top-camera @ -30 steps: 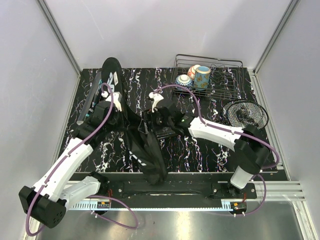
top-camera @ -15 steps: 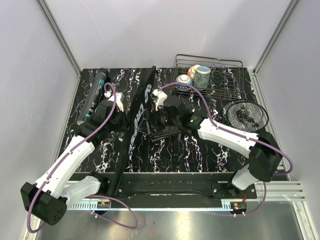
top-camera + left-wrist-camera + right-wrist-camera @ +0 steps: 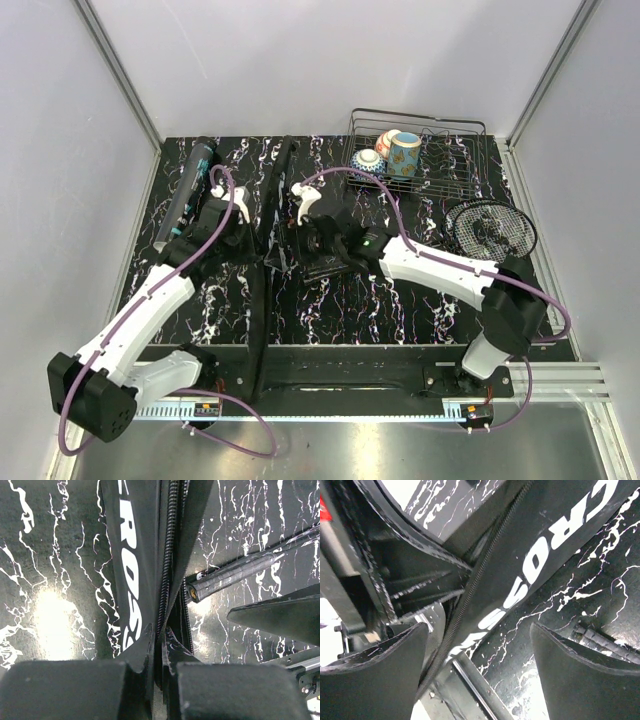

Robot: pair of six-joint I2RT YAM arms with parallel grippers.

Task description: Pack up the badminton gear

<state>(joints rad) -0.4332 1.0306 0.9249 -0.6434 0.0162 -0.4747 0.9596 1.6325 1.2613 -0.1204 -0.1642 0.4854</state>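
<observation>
Lengthwise, the black bag point(image 3: 262, 300) ran from far to near across the marbled table point(image 3: 400, 300), a little left of centre. From above it showed as a narrow strip, with its zip line uppermost. The left gripper point(image 3: 157, 660) had its fingers pressed together on the bag's zip edge, about midway along it. The right gripper point(image 3: 480, 675) sat just right of the bag with its fingers wide apart. The white-lettered side of the bag passed between them, and they gripped nothing.

The racket head point(image 3: 490, 228) rested at the right, near the wire basket point(image 3: 470, 165) that held the cups point(image 3: 405, 152). The shaft led leftward under the right arm, and the racket handle point(image 3: 235, 575) ended just right of the bag's opening. So the racket lay across the bag's long axis rather than along it.

By my reading, the racket would have to be turned into line with the bag before it could slide in, and the right arm was the nearer one for that. The tube point(image 3: 187, 195) lay at the far left, roughly parallel to the bag. I could not make out any shuttlecocks.
</observation>
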